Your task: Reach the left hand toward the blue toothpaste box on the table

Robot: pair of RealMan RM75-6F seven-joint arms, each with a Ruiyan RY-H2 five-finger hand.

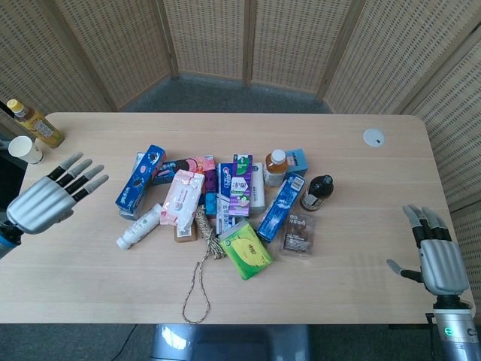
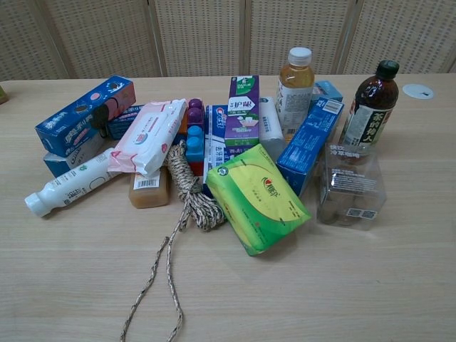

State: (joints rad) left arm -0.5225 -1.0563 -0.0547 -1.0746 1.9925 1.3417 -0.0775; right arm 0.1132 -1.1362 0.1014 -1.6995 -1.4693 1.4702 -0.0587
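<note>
Head view shows our left hand (image 1: 46, 201) raised over the pale wooden table (image 1: 90, 286) with fingers spread and nothing held, just to the left of the long blue cardboard toothpaste box (image 1: 281, 207), which we judge it can reach without crossing the clutter. That box lies slantwise in the pile, on top of another box at the pile's left end, just beyond the white bottle. Our right hand (image 1: 438, 259) waits far right of the box, fingers apart and empty, presumably parked because the task needs only the left.
</note>
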